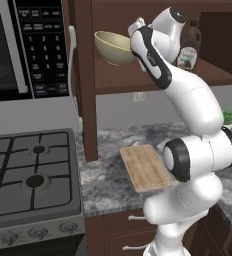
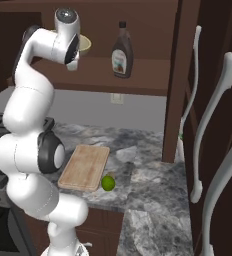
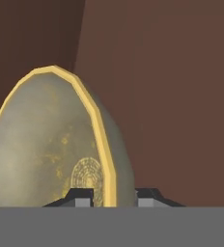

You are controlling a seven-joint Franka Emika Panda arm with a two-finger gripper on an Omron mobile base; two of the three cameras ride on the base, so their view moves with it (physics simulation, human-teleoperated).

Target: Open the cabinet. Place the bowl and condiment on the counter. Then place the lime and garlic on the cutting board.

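The hand (image 3: 113, 195) is seen closed on the rim of the bowl (image 3: 46, 144), one fingertip inside the rim and one outside against the outer wall. The bowl (image 1: 113, 47) is held up in the open cabinet, above its shelf (image 1: 208, 72), with the hand gripping its right edge. The condiment bottle (image 2: 121, 50) stands upright on the same shelf, to the right of the hand. On the counter (image 2: 148, 185) below, the lime (image 2: 108, 183) lies just beside the cutting board (image 2: 85, 166).
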